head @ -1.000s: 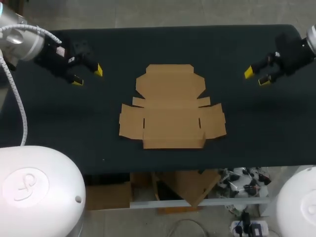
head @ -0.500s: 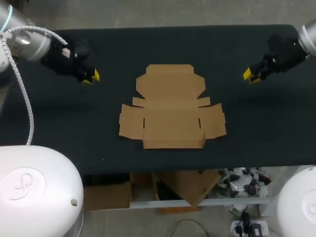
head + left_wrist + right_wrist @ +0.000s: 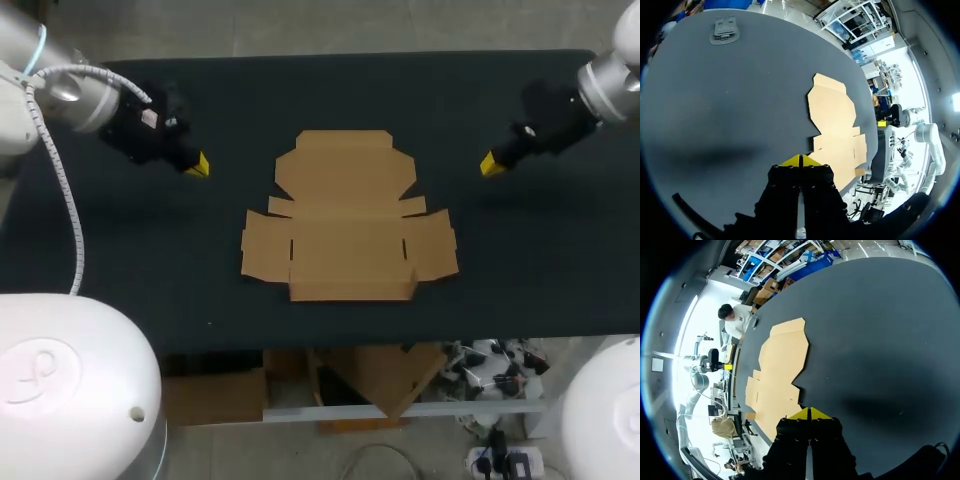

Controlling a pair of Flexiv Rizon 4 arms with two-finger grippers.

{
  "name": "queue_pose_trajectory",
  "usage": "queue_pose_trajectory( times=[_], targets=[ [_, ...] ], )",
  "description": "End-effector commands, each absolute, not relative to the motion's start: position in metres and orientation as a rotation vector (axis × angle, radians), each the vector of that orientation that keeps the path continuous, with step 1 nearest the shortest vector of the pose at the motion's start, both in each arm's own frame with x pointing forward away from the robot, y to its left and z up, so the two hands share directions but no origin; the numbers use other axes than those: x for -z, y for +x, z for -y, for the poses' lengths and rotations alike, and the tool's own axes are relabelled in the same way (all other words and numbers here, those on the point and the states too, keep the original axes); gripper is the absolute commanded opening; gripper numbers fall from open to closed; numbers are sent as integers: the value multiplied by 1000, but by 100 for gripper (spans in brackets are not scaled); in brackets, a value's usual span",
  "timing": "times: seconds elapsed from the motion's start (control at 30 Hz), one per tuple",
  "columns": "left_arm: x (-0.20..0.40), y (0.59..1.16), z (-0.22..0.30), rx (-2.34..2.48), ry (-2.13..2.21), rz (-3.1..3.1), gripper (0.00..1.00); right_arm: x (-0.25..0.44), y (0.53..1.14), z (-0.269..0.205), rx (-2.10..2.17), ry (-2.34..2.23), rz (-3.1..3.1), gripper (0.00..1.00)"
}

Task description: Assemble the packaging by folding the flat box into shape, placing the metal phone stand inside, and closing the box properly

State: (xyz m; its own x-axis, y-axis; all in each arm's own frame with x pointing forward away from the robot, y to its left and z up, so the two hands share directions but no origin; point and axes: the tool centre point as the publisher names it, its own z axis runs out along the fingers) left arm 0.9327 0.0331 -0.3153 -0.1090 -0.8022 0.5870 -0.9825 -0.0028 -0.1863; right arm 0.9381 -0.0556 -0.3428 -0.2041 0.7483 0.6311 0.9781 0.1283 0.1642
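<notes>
The flat brown cardboard box (image 3: 348,215) lies unfolded in the middle of the black table (image 3: 120,250). My left gripper (image 3: 197,165) hovers to the left of its far half, shut with nothing in it. My right gripper (image 3: 491,164) hovers to the right of that half, also shut and empty. In the left wrist view the yellow tips (image 3: 800,161) meet, with the box (image 3: 835,120) ahead and to one side. The right wrist view shows the same for my right gripper (image 3: 810,413) and the box (image 3: 777,372). A flat grey metal piece (image 3: 724,29), possibly the phone stand, lies far off near the table's edge.
Bare black tabletop surrounds the box on all sides. The table's near edge (image 3: 350,335) runs just below the box's front flap.
Both grippers went from wide open to shut. The left one moved right and slightly nearer, and the right one moved left, both closing in on the box's sides.
</notes>
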Motion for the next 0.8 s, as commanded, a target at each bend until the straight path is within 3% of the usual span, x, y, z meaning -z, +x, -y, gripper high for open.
queue_pose_trajectory(
  times=[0.03, 0.8],
  targets=[
    [325, 937, -31, -811, 1839, 1963, 0, 350, 940, 52, 792, -1654, 2015, 0],
    [368, 930, 3, -838, 1749, 2038, 0, 384, 933, 25, 801, -1603, 2024, 0]
  ],
)
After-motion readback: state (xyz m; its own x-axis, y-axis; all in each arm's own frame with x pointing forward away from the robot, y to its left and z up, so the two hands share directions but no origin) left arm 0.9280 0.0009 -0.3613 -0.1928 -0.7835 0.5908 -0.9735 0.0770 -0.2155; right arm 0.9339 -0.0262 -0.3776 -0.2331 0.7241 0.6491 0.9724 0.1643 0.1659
